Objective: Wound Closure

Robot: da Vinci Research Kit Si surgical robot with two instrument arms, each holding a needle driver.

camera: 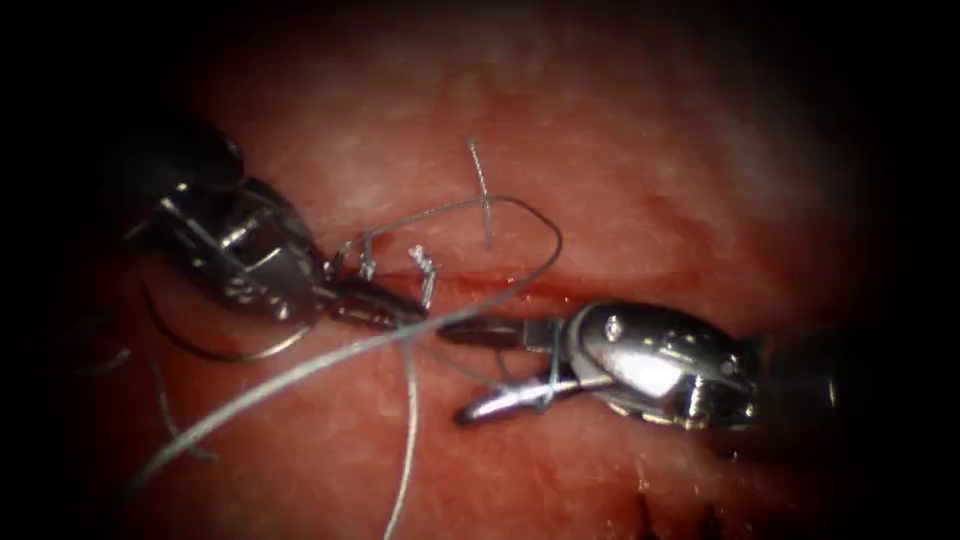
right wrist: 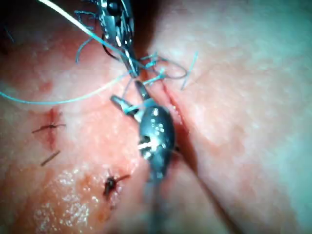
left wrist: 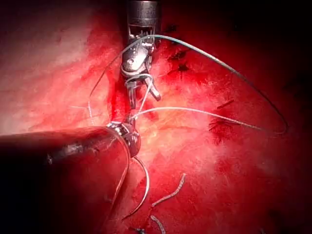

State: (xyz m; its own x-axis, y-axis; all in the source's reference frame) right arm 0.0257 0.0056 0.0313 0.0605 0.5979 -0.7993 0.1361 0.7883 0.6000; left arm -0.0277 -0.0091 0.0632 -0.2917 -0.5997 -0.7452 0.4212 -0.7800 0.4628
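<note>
My left tool comes in from the left with its jaws shut on the thread near the left end of the cut. The thread arcs in a wide loop over the cut and trails off lower left. My right tool lies just below the cut with its jaws open and empty, and a turn of thread wraps around them near the hinge. It faces the left tool tip to tip. The curved needle lies free on the tissue under the left tool, held by neither. A small knot sits on the cut.
Cut ends of thread lie on the tissue near the needle. A short thread tail stands above the cut. Dark stitch marks dot the tissue beside the right tool.
</note>
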